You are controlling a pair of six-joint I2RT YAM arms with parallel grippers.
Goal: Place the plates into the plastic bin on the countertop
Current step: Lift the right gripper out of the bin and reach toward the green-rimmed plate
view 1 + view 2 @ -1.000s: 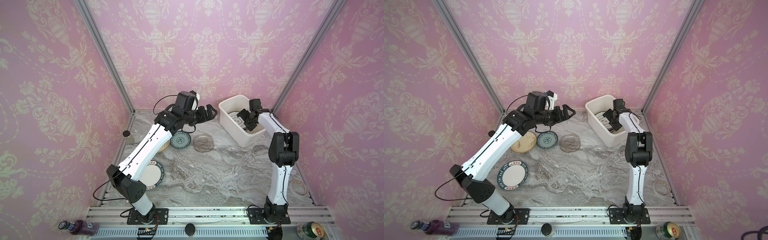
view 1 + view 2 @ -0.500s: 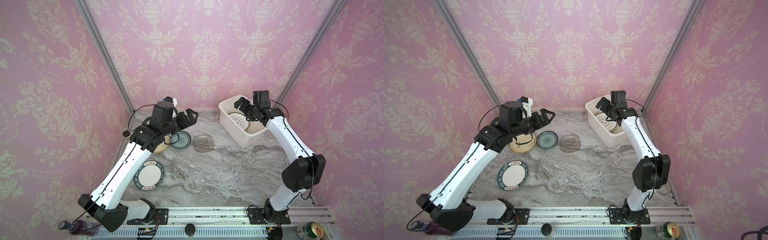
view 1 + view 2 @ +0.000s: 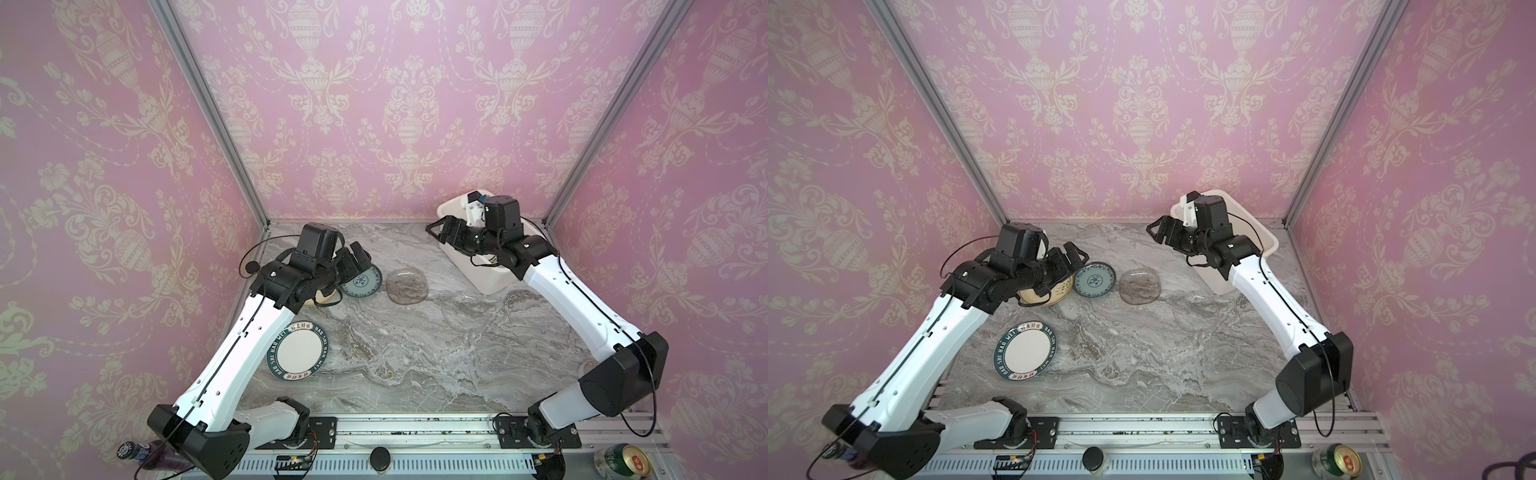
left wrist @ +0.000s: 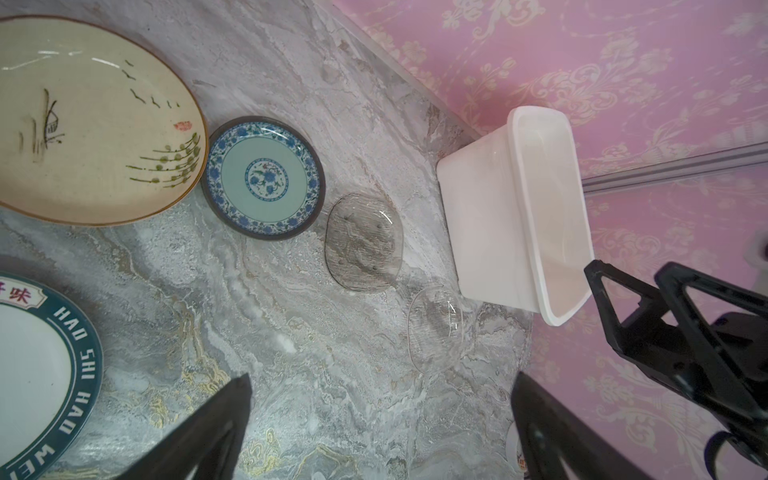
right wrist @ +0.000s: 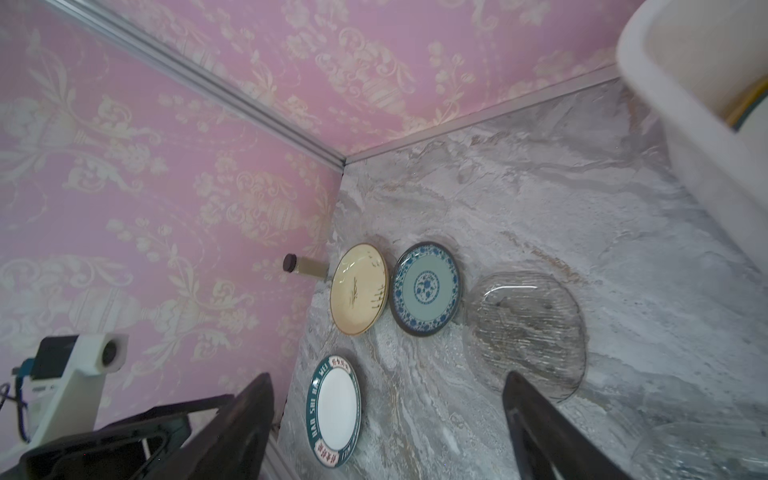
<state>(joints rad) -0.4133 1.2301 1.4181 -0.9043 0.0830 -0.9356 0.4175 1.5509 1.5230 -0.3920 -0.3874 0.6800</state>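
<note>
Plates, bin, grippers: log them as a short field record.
on countertop: six plates
plates: cream plate, teal floral plate, smoky glass plate, clear glass plate, lettered plate, pale-rimmed plate
plastic bin: back right corner; plate rims show inside, count hidden
left gripper: open, empty, raised near the teal floral plate
right gripper: open, empty, raised beside the bin

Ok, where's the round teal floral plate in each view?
In a top view: round teal floral plate, left of centre.
In a top view: teal plate, likewise.
Left wrist: teal plate between cream round painted plate and smoky round glass plate.
Right wrist: teal plate between those two.
Landmark: smoky glass plate beside it.
</note>
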